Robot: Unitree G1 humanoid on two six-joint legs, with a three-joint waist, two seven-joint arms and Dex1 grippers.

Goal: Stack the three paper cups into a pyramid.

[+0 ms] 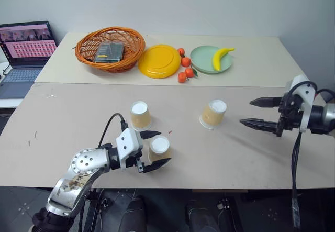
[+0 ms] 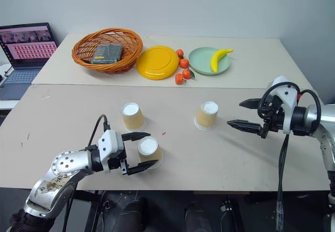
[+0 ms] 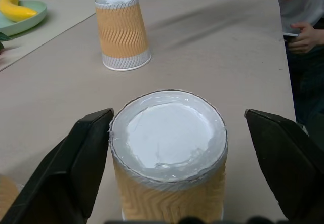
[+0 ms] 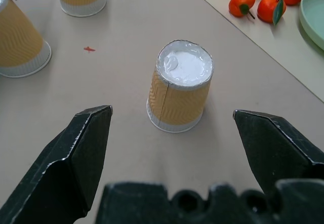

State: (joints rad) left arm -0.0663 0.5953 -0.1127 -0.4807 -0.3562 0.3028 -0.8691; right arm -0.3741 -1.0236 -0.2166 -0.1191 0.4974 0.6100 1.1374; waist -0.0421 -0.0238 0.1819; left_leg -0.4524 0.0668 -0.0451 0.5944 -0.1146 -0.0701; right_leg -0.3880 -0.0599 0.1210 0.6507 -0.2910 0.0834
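Three tan ribbed paper cups stand upside down and apart on the table, with no pyramid formed. My left gripper [image 1: 163, 148] straddles the nearest cup [image 1: 159, 145]. In the left wrist view one finger [image 3: 76, 163] touches this cup [image 3: 169, 148] while the other finger stands clear of it. A second cup [image 1: 140, 115] stands just behind it to the left. The third cup [image 1: 213, 113] is in the middle of the table, and my right gripper [image 1: 246, 111] hovers open to its right, pointing at it [image 4: 179, 87] with nothing between its fingers.
At the back stand a wicker basket [image 1: 86, 51] holding a dark box, a yellow plate [image 1: 159, 61], tangerines [image 1: 185, 69] and a green plate [image 1: 201, 59] with a banana [image 1: 220, 56]. A laptop [image 1: 26, 48] sits far left. A person's hand [image 3: 304, 32] shows beyond the table's front edge.
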